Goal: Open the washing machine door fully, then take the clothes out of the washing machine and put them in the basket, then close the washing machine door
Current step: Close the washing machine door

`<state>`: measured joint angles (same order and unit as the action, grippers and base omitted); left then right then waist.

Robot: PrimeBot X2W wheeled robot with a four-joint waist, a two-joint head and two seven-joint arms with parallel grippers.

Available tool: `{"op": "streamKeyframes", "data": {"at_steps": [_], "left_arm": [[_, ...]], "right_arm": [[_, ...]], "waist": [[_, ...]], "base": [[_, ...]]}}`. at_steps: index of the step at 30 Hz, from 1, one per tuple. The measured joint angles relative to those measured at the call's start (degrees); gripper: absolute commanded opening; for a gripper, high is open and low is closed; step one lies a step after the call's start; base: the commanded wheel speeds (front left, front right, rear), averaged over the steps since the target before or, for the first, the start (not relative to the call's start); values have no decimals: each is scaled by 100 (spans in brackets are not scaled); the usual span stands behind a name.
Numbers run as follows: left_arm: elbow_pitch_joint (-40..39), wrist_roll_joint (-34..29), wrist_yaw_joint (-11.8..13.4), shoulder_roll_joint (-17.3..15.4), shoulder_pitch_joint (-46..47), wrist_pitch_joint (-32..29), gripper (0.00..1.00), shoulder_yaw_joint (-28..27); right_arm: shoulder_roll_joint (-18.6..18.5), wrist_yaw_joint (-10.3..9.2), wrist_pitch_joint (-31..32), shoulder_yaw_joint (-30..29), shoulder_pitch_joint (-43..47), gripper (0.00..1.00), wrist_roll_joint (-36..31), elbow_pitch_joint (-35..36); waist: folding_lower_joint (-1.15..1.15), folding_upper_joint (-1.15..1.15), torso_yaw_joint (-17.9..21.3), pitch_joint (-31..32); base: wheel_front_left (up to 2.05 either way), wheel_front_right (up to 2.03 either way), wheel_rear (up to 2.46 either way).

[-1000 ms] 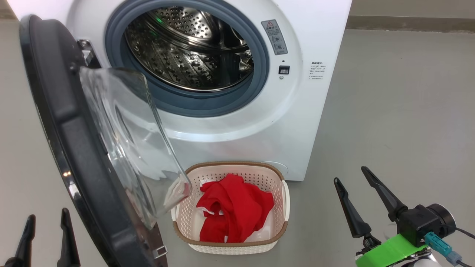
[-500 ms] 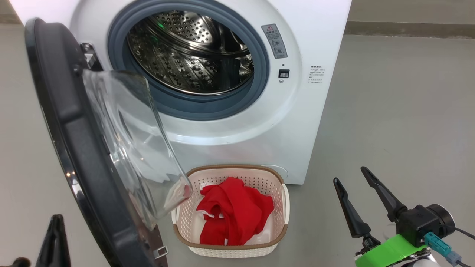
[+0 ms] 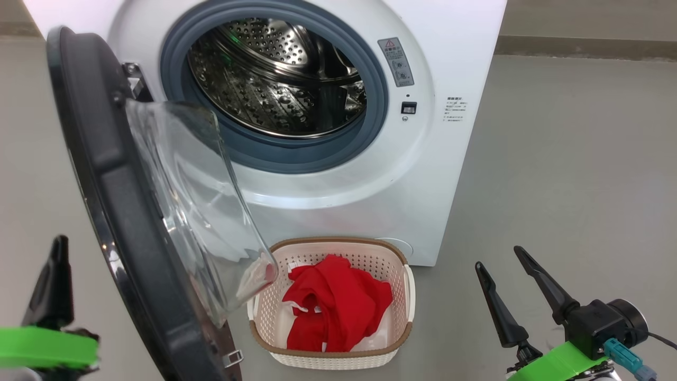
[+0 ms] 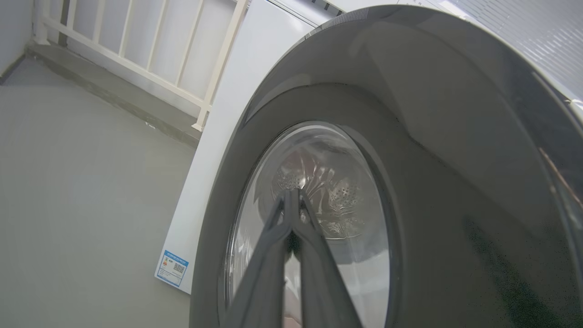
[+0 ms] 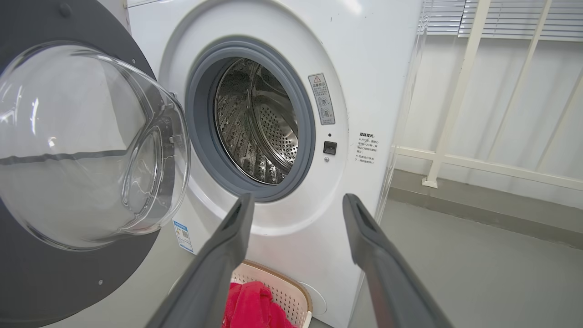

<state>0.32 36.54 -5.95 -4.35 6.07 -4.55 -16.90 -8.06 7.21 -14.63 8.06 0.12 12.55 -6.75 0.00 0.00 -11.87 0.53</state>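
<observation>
Two steps look done: the clothes sit in the basket, right in front of the washing machine. The left gripper, jaws pinched shut on nothing, faces the outside of the washing machine door, probably to push it closed. The right gripper has jaws wide apart, empty.

Here's the right gripper: two long dark fingers, matte and tapering to points, set in a boxy black block. Bright green bracket beneath (plastic, by the look), a teal connector plugged in, a thin black cable trailing. The left gripper wears a matching green band.
</observation>
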Motion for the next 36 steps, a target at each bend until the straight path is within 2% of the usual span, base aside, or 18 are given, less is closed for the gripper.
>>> {"op": "streamKeyframes", "data": {"at_steps": [2, 7, 10, 15, 20, 27, 36], "left_arm": [[-256, 665, 214, 59, 80, -531, 0, -159], [-922, 2386, 996, 210, 303, -1614, 0, -511], [-1182, 3392, 1473, 218, 411, -1991, 0, -747], [-1546, 4587, 2061, 255, 454, -2447, 0, -868], [-1783, 4885, 2181, 258, 447, -2570, 0, -750], [-1863, 5047, 2182, 255, 443, -2501, 0, -666], [-1840, 5137, 2180, 254, 456, -2252, 0, -275]], "right_arm": [[0, -1, 0, 0, 1, 100, 0, 3], [2, -1, 0, -11, 2, 100, 0, 9], [-2, -1, 0, -14, 1, 100, 0, 21], [-5, 0, 0, -14, -5, 100, 0, 58], [-26, 0, 0, -4, -20, 100, 0, 77], [-73, -1, 0, 22, -67, 100, 62, 105], [-82, -1, 0, 25, -255, 100, 62, 114]], "waist": [[0, 0, 12, -13], [0, 0, 48, -70], [0, 0, 72, -119], [0, 0, 135, -205], [0, 0, 183, -314], [0, 0, 359, -431], [0, 0, 674, -594]], "base": [[0, 0, 0], [0, 0, 0], [0, 0, 0], [0, 0, 0], [0, 0, 0], [0, 0, 0], [0, 0, 0]]}}
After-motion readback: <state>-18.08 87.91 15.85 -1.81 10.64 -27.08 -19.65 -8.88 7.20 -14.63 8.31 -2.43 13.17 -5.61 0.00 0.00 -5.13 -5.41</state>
